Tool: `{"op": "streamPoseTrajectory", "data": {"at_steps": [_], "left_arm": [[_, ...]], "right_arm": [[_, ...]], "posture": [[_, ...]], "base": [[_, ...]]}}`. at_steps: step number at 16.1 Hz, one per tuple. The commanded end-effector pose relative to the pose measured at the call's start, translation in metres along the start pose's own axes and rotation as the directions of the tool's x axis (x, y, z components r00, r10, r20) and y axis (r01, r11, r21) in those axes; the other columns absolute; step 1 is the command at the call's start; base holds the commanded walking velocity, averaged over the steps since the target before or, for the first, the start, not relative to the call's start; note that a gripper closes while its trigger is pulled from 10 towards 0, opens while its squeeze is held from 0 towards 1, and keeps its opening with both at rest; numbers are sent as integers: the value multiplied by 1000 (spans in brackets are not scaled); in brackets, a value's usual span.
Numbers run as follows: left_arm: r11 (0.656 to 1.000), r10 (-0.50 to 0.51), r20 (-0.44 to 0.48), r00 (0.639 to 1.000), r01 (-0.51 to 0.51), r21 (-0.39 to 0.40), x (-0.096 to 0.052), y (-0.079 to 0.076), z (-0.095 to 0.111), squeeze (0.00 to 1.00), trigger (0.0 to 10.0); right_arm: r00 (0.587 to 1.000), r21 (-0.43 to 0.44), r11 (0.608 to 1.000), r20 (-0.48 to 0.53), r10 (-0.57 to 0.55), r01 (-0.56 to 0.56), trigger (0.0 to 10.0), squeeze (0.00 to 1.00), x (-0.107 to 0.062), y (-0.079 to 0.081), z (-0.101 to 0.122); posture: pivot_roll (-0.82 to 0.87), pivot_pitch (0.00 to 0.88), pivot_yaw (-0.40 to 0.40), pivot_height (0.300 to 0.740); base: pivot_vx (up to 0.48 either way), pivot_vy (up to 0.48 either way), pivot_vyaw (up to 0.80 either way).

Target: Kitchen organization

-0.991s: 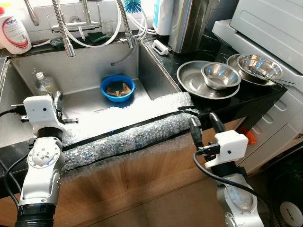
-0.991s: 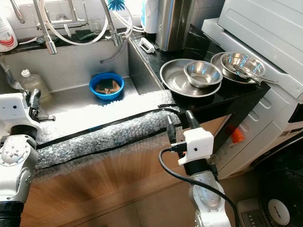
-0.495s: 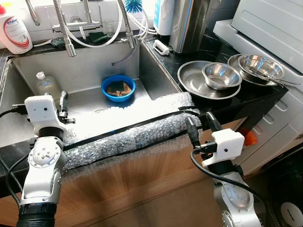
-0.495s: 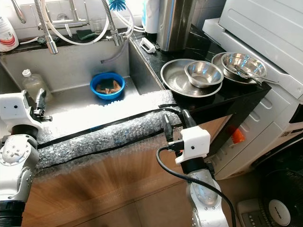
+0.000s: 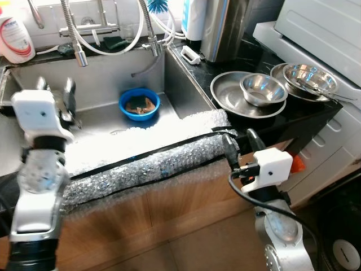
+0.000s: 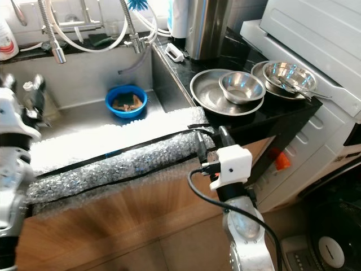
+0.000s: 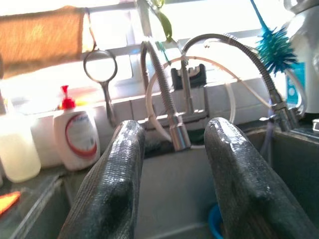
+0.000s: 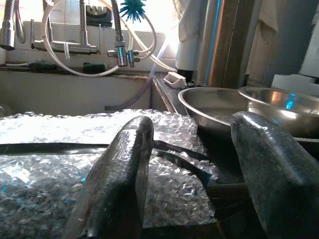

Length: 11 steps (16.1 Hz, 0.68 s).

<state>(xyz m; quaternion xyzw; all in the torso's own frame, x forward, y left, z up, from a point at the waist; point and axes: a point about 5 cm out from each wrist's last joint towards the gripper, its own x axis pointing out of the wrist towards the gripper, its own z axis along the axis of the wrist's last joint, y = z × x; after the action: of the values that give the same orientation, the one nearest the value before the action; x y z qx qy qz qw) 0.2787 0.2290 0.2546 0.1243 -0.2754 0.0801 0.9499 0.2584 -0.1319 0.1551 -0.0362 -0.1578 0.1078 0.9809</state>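
Note:
A blue bowl (image 5: pixel 139 104) with brown scraps sits at the back of the steel sink (image 5: pixel 101 76). On the black counter to the right, a small steel bowl (image 5: pixel 262 89) rests in a wide steel pan (image 5: pixel 225 93), with another steel bowl (image 5: pixel 309 79) beside them. My left gripper (image 5: pixel 54 89) is raised over the sink's left side, open and empty, facing the faucet head (image 7: pixel 177 135). My right gripper (image 5: pixel 240 143) is open and empty at the counter's front edge, just below the pan (image 8: pixel 214 102).
Bubble wrap (image 5: pixel 146 161) covers the sink's front edge. Hoses and a spring faucet (image 5: pixel 76 34) hang over the back of the sink, with a soap bottle (image 5: pixel 16 38) at the back left. A tall steel canister (image 5: pixel 223 28) and a white appliance (image 5: pixel 333 34) stand to the right.
My left arm has lifted and its gripper has moved up toward the back left of the sink, now covering the plastic bottle there. The right gripper has barely shifted.

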Motion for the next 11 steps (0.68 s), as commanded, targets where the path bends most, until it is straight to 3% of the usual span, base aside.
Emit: {"op": "streamPoseTrajectory", "data": {"at_steps": [1, 6, 11], "left_arm": [[998, -9, -10, 1000, 10, 63, -10, 13, 7, 0, 10000], [995, 51, -135, 990, -38, 96, -53, 23, -11, 0, 10000], [999, 47, -133, 990, -44, 23, -51, 6, -8, 0, 10000]], "right_arm": [[1000, 10, 1000, 9, -26, 26, 10000, 0, 3, -7, 4], [996, 27, 997, 41, -79, 78, 10000, 0, 4, -14, 11], [996, 14, 998, 47, -69, 68, 10000, 0, 8, -18, 14]], "posture": [[66, 143, -50, 740], [59, 144, -59, 740], [53, 122, -68, 740]], "base": [[0, 0, 0], [0, 0, 0], [0, 0, 0]]}}
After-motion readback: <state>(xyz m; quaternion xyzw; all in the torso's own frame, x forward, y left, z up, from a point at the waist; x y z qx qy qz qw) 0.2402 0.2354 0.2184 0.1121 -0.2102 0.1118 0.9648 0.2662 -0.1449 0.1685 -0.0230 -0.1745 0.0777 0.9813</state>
